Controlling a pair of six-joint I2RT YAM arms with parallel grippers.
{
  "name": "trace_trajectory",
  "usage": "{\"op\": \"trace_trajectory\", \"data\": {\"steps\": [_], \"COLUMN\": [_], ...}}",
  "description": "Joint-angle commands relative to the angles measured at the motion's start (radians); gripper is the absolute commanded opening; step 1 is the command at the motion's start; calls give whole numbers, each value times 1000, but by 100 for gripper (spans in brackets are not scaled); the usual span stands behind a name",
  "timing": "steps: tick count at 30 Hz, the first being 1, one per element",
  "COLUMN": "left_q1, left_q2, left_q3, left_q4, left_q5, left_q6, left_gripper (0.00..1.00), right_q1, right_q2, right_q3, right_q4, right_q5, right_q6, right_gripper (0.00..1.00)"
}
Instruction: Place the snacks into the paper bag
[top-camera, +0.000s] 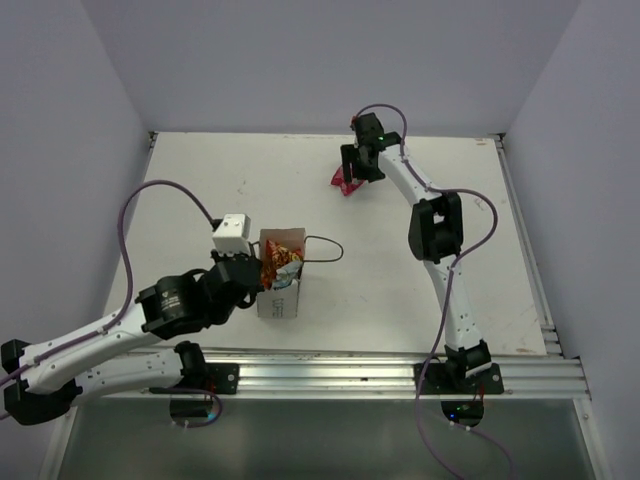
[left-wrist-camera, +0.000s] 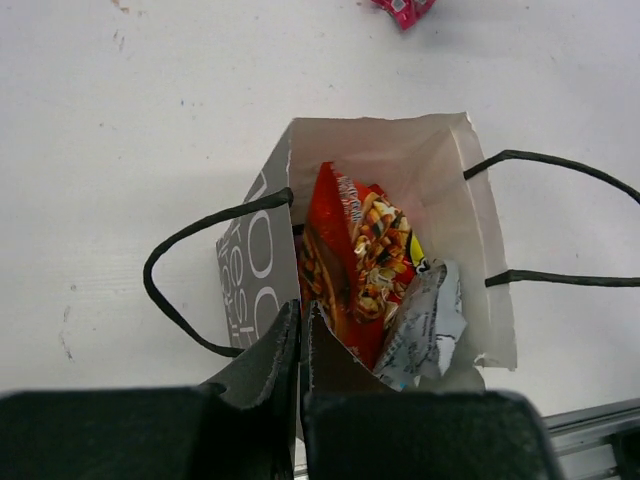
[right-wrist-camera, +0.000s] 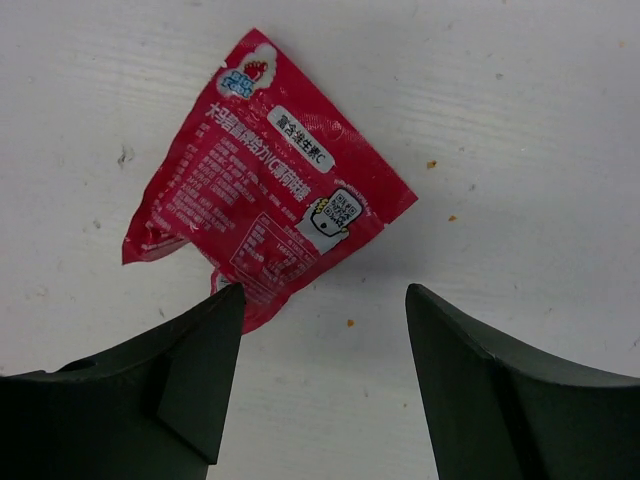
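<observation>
Left pincer (left-wrist-camera: 302, 318): closed, its two dark fingers pressed together over the near rim of the bag, and it appears to be pinching the paper there.
Bag: a white boxy paper bag (left-wrist-camera: 250, 265) with grey lettering on one wall stands upright with its mouth open, close to the near edge of the white surface (top-camera: 200, 180) and left of its middle.
Handles: thin black loop handles (left-wrist-camera: 175, 245) droop outward from two opposite walls of the bag, and the one on the right lies out across the surface.
Inside the bag, left: a red-orange foil packet (left-wrist-camera: 345, 260) printed with a snack picture stands on end, its top below the back rim.
Inside the bag, right: a pale, clear crinkly packet (left-wrist-camera: 425, 320) leans against the red-orange one, near the bag's near corner.
On the surface: a small magenta foil packet (right-wrist-camera: 270, 190) with white print lies flat toward the far edge, about midway along it and well apart from the bag.
Right pincer (right-wrist-camera: 322, 295): spread wide and holding nothing, it hovers low over the magenta packet. Its left finger sits at the packet's near corner, though contact cannot be told, and its right finger is over bare surface.
</observation>
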Motion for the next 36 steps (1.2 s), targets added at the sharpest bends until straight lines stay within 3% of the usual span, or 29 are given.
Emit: {"op": "trace_trajectory", "data": {"steps": [1, 21, 24, 27, 28, 30, 36], "left_q1": [-2, -2, -2, -2, -2, -2, -2], "left_q2": [30, 73, 54, 44, 42, 39, 33], "left_q3": [17, 43, 44, 46, 47, 47, 23], "left_q4": [42, 36, 34, 34, 34, 34, 51], "left_q5": [-7, 6, -2, -11, -11, -11, -5], "left_q6": [-42, -48, -57, -60, -60, -65, -62], "left_gripper": [0, 0, 0, 0, 0, 0, 0], "right_q1": [3, -5, -5, -5, -6, -6, -5], "right_q2": [29, 112, 129, 141, 141, 129, -12], "right_q3": [74, 87, 70, 51, 48, 33, -65], "right_q4": [73, 136, 135, 128, 118, 110, 95], "right_q5": [-47, -141, -155, -147, -139, -112, -138], "right_q6": [-11, -1, 1, -5, -10, -14, -27], "right_gripper": [69, 65, 56, 39, 20, 0, 0]}}
